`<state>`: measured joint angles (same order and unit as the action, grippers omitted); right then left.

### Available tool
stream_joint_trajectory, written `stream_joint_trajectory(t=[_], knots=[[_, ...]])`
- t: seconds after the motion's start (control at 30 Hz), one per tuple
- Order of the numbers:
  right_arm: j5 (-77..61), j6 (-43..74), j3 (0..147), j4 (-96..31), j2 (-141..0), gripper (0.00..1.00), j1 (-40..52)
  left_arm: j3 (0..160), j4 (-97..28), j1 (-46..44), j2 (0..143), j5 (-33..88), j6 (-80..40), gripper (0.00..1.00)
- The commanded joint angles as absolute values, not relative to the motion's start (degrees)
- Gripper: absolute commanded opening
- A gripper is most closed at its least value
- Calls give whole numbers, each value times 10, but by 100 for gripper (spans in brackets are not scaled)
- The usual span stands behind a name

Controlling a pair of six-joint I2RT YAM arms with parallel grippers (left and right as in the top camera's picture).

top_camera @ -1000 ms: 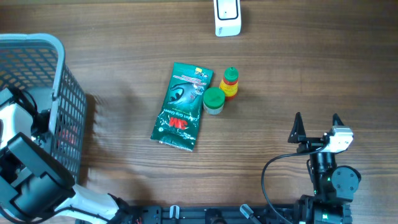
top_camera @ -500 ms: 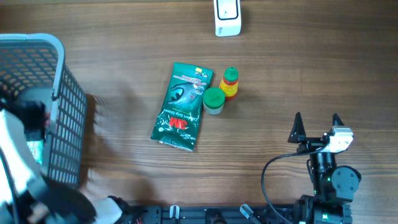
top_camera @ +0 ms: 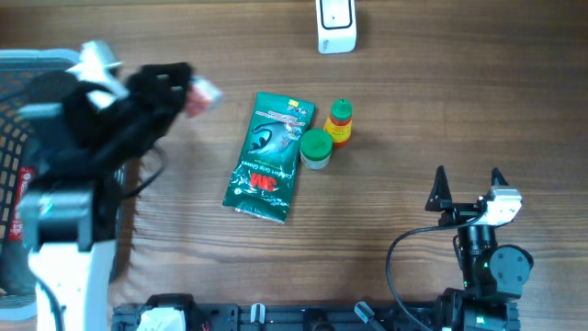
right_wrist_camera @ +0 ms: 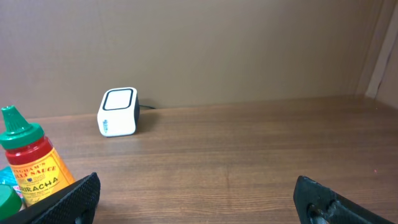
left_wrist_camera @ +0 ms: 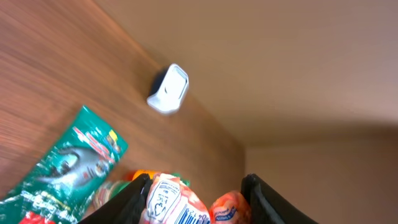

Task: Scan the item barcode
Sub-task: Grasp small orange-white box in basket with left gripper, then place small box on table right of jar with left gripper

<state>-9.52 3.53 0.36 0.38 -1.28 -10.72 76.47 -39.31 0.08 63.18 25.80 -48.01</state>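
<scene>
A pink-orange wrapped packet point(left_wrist_camera: 186, 202) with a printed barcode sits between my left gripper's point(left_wrist_camera: 196, 199) black fingers, which are shut on it. In the overhead view that gripper point(top_camera: 188, 87) hangs above the table just right of the basket, the packet point(top_camera: 200, 94) showing at its tip. The white barcode scanner point(top_camera: 336, 26) stands at the far edge, right of the packet; it also shows in the left wrist view point(left_wrist_camera: 169, 89) and the right wrist view point(right_wrist_camera: 118, 112). My right gripper point(top_camera: 467, 184) rests open near the front right, with bare wood between its fingers point(right_wrist_camera: 196, 199).
A grey wire basket point(top_camera: 23, 59) stands at the left edge, partly covered by my left arm. Mid-table lie a green pouch point(top_camera: 268, 156), a green-lidded jar point(top_camera: 315, 148) and a sriracha bottle point(top_camera: 339, 122).
My left arm has come up out of the basket and swung right over the table. Its gripper has shut on the pink packet. The right arm has not moved.
</scene>
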Motion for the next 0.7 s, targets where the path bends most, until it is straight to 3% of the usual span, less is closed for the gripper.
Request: stream_joint_trajectory(t=[0.0,0.13,0.33,0.43,0.53,0.67], knots=[[-88,30,3,6,-10,100,-109,769,-347,-173,720,193,-423,47],[-88,30,3,6,-10,100,-109,769,-271,-331,842,174,-303,47],[-88,30,3,6,-10,100,-109,769,-272,-482,973,0,-238,48],[-88,30,3,6,-10,100,-109,769,-256,-512,1039,-85,-227,50],[-88,30,3,6,-10,100,-109,769,-241,-512,1084,-91,-227,51],[-88,30,3,6,-10,100,-109,769,-241,-507,1090,-95,-227,62]])
